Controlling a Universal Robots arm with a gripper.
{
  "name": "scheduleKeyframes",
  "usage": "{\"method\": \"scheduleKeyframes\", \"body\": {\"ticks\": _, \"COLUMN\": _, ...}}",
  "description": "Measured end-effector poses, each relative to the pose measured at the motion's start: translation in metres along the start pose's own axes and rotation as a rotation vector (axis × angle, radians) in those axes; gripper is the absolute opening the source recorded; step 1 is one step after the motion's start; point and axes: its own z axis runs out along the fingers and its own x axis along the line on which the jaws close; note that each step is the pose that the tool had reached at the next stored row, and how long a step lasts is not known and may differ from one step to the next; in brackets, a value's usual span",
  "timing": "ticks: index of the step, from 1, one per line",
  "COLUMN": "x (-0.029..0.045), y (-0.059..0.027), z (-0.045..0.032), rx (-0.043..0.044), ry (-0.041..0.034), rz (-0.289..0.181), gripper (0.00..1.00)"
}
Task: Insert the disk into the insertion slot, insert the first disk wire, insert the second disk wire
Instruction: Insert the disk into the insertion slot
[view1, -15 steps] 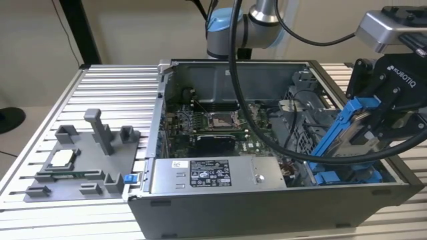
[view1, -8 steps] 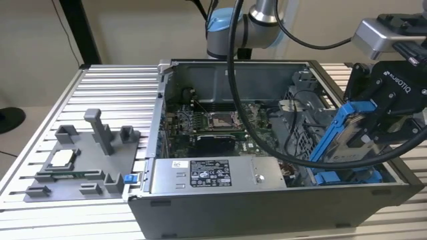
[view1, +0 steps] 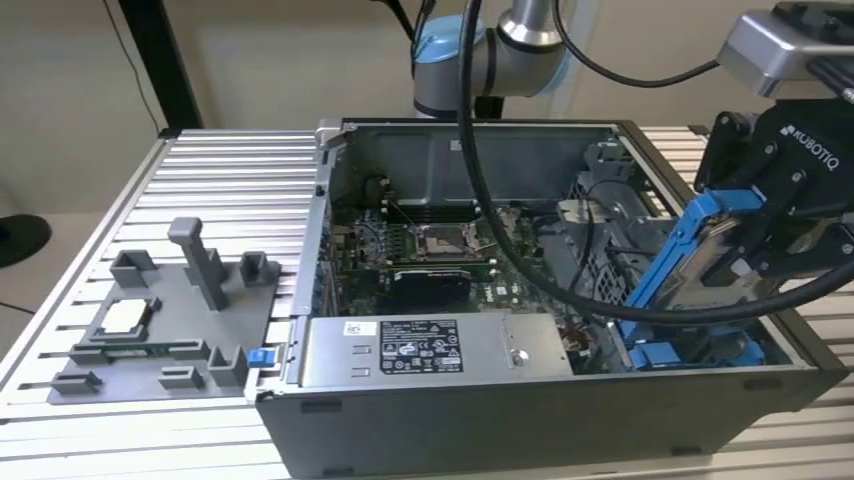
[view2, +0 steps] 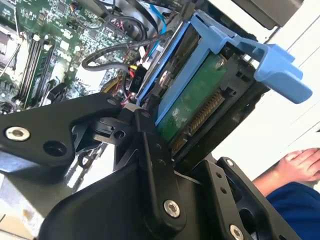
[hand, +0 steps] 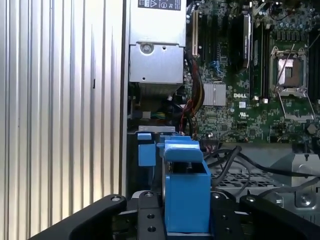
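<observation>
Ribbed alu table (view1: 227, 165) w/ open PC case (view1: 534, 430) | pincer (hand: 186, 220) clamped on silver-grey hard drive in blue plastic carrier (view1: 687, 250), tilted above dark perforated drive bay w/ blue rails (view1: 694, 353); unseated | risk: tilt may jam on rails; loose black wires (hand: 227, 155) may snag

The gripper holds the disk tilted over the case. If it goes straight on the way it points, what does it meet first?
Probably the insertion slot: the gripper holds the disk in shut jaws, and the disk's lower end points at the blue rails there. Depth is unclear.
</observation>
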Motion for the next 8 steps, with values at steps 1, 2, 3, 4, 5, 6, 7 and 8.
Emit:
{"method": "scheduleKeyframes", "body": {"ticks": 1, "x": -0.0003, "y": 0.0004, "z": -0.0041, "rx": -0.0009, "ry": 0.0, "rz": 0.0, "gripper": 0.0}}
{"method": "scheduleKeyframes", "body": {"ticks": 2, "x": -0.0007, "y": 0.0007, "z": -0.0085, "rx": -0.0016, "ry": 0.0002, "rz": 0.0, "gripper": 0.0}}
{"method": "scheduleKeyframes", "body": {"ticks": 3, "x": -0.0011, "y": 0.001, "z": -0.013, "rx": -0.002, "ry": 0.0002, "rz": 0.0, "gripper": 0.0}}
{"method": "scheduleKeyframes", "body": {"ticks": 4, "x": -0.0013, "y": 0.0014, "z": -0.0176, "rx": -0.0025, "ry": 0.0002, "rz": 0.0, "gripper": 0.0}}
{"method": "scheduleKeyframes", "body": {"ticks": 5, "x": -0.0009, "y": 0.0017, "z": -0.0218, "rx": -0.0032, "ry": -0.0001, "rz": 0.0, "gripper": 0.0}}
{"method": "scheduleKeyframes", "body": {"ticks": 6, "x": 0.0007, "y": 0.0018, "z": -0.0238, "rx": -0.0049, "ry": 0.0003, "rz": 0.0, "gripper": 0.0}}
{"method": "scheduleKeyframes", "body": {"ticks": 7, "x": 0.0024, "y": 0.0017, "z": -0.0239, "rx": -0.0071, "ry": 0.0001, "rz": 0.001, "gripper": 0.0}}
{"method": "scheduleKeyframes", "body": {"ticks": 8, "x": 0.0038, "y": 0.0017, "z": -0.0239, "rx": -0.007, "ry": 0.0003, "rz": 0.001, "gripper": 0.0}}
